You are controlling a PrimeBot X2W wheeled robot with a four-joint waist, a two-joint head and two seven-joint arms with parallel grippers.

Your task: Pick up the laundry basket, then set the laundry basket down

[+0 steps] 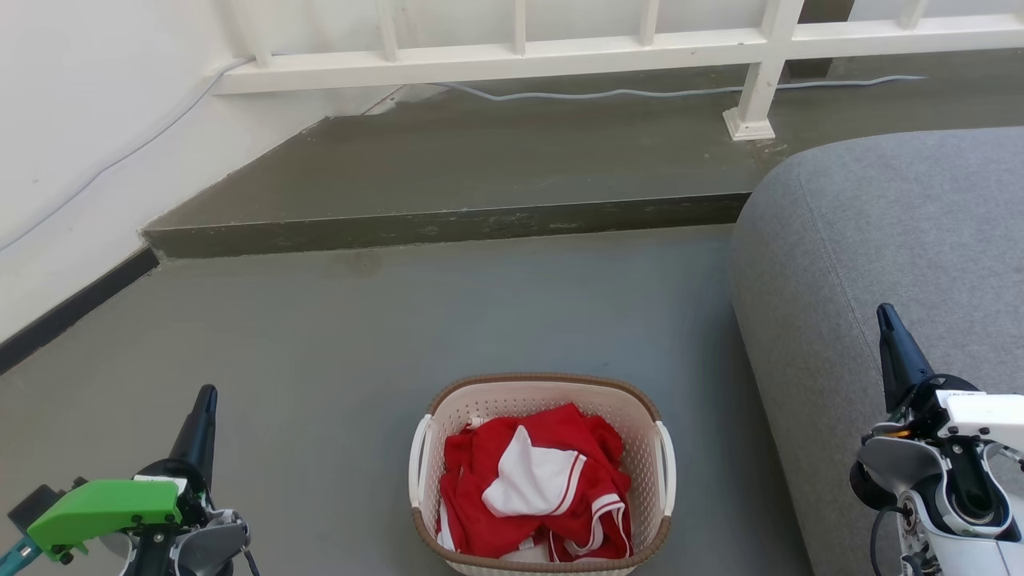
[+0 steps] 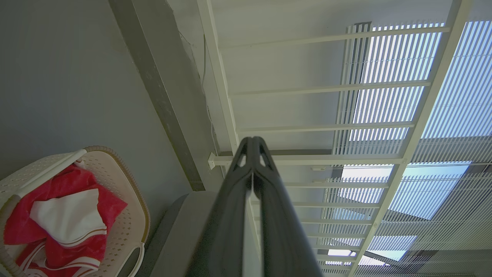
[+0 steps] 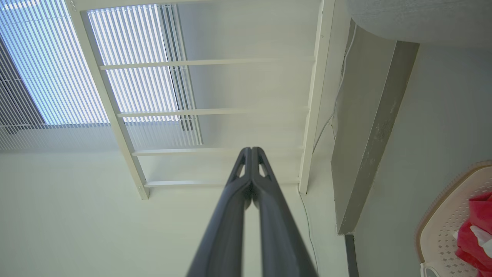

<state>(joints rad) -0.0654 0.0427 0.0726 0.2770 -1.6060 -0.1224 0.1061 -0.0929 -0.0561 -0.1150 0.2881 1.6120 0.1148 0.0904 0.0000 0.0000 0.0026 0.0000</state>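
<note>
The laundry basket [image 1: 645,424] stands on the grey floor at the bottom centre of the head view, cream-white and perforated with a brown rim band and a white handle on each side. Red and white clothes [image 1: 536,480] fill it. My left gripper [image 1: 206,398] is shut at the lower left, well left of the basket and holding nothing. Over at the lower right my right gripper [image 1: 885,314] is shut and empty, in front of the sofa. The basket [image 2: 127,200] lies at the lower left of the left wrist view, beside the shut left gripper [image 2: 252,140]. Its rim [image 3: 442,215] shows at the right edge of the right wrist view, beside the shut right gripper [image 3: 251,150].
A grey sofa [image 1: 896,240] rises right of the basket, close to its right handle. A raised concrete step [image 1: 448,224] crosses the floor beyond, with a white railing [image 1: 624,40] and a cable [image 1: 640,92] on it. A white wall [image 1: 72,144] closes the left side.
</note>
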